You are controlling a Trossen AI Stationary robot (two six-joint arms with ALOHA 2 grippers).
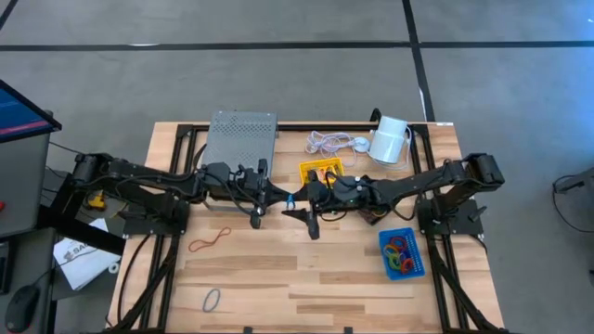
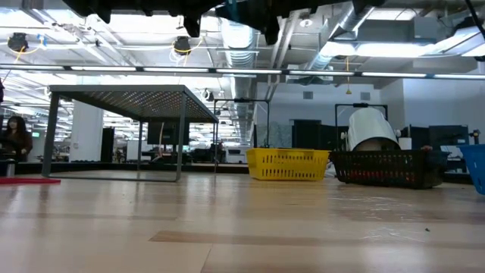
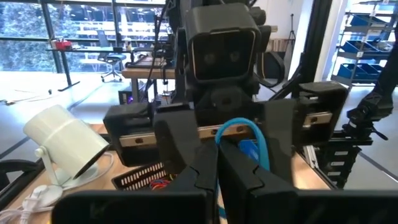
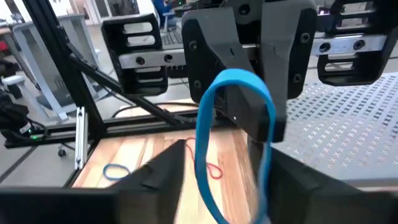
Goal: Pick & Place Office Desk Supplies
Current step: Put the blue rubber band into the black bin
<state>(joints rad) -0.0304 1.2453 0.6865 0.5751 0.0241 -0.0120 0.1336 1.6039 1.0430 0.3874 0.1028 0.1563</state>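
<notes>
From above, the two claws meet over the middle of the bench point(image 1: 306, 278): the left claw point(image 1: 263, 206) points right, the right claw point(image 1: 309, 215) points left, and a small blue rubber band point(image 1: 291, 199) sits in the gap between them — equally near to both. The blue tray point(image 1: 402, 252) holding other bands lies on the right arm's side, toward the front edge.

From bench height, only the arms' undersides show at the top; the band cannot be made out.

Past the left claw point(image 3: 217, 177), its fingers are pressed together on the blue rubber band point(image 3: 245, 134), the loop running away toward the facing claw.

Past the right claw point(image 4: 221, 180), the fingers stand apart on either side of the blue rubber band point(image 4: 214, 112), which hangs lengthwise between them — whether they touch it I cannot tell.
</notes>
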